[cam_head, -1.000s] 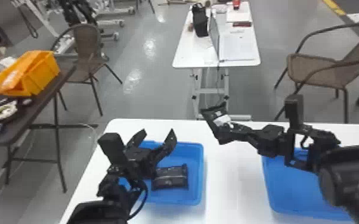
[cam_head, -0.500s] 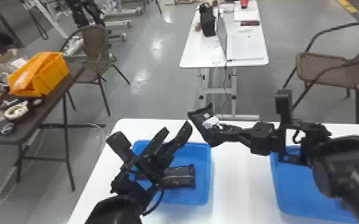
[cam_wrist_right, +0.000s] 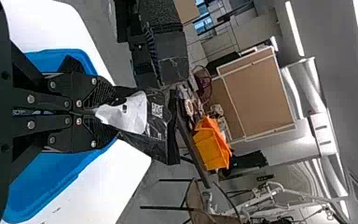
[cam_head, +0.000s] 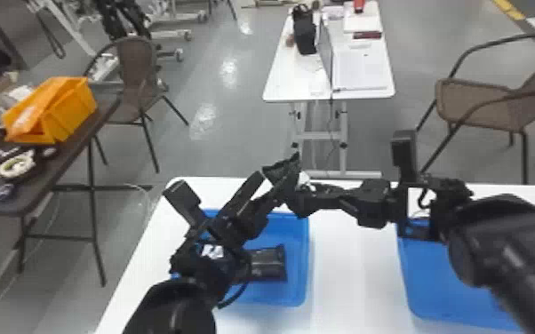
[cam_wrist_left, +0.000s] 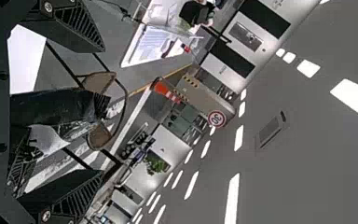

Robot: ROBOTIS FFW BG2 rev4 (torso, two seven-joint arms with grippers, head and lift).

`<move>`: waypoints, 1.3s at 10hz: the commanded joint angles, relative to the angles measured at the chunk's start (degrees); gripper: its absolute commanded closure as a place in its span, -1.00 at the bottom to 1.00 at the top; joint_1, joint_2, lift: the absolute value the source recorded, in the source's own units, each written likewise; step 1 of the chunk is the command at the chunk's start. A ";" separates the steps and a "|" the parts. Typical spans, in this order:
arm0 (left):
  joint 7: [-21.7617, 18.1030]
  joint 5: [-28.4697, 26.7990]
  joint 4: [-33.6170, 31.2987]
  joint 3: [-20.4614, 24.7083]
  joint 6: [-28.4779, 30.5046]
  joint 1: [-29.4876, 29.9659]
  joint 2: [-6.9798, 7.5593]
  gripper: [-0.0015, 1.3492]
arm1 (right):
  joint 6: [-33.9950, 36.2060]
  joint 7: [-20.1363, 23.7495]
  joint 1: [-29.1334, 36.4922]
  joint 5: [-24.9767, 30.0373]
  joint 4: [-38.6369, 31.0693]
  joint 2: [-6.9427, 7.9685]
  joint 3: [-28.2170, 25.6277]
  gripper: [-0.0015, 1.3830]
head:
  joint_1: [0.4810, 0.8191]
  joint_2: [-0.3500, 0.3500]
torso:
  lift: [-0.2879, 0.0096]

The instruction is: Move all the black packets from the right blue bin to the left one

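black packet held up between both grippers

the right gripper (cam_wrist_right: 106,112) is clamped on the black packet (cam_wrist_right: 158,128); the left gripper (cam_wrist_left: 102,111) gapes around it. probably light, soft, slippery: grip mid-body. a second packet (cam_head: 269,263) lies in the left blue bin (cam_head: 295,286), partly arm-hidden, like the right blue bin (cam_head: 449,284).

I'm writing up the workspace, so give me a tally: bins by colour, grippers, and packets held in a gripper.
Blue bins (left and right): 2
Orange bin: 1
Grippers (left gripper and right gripper): 2
Held packet: 1
Total: 6
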 commanded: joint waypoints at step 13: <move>7.46 -8.07 -6.46 0.08 8.07 1.11 0.57 0.82 | -3.97 -0.70 -0.75 -0.92 3.35 0.54 0.67 0.25 | 0.27 0.59 | 0.94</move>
